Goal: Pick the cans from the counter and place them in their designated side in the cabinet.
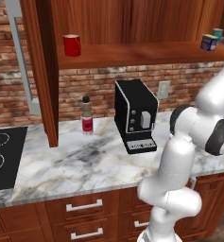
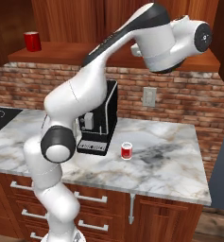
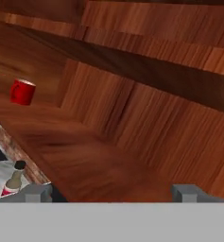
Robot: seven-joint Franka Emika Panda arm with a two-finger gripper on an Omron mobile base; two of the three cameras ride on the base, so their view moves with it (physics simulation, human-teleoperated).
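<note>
Blue can (image 1: 209, 42), yellow label unreadable, on cabinet (image 1: 132, 54) shelf.

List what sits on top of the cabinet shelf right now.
On the cabinet shelf: a red mug toward its left end, and a dark blue can with a teal can just behind it near the right end. The arm covers the shelf's far right.

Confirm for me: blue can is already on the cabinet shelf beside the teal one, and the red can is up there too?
Not quite. The red can stands on the counter, right of the coffee machine, per the right base view. The blue can does sit on the cabinet shelf beside the teal can.
</note>
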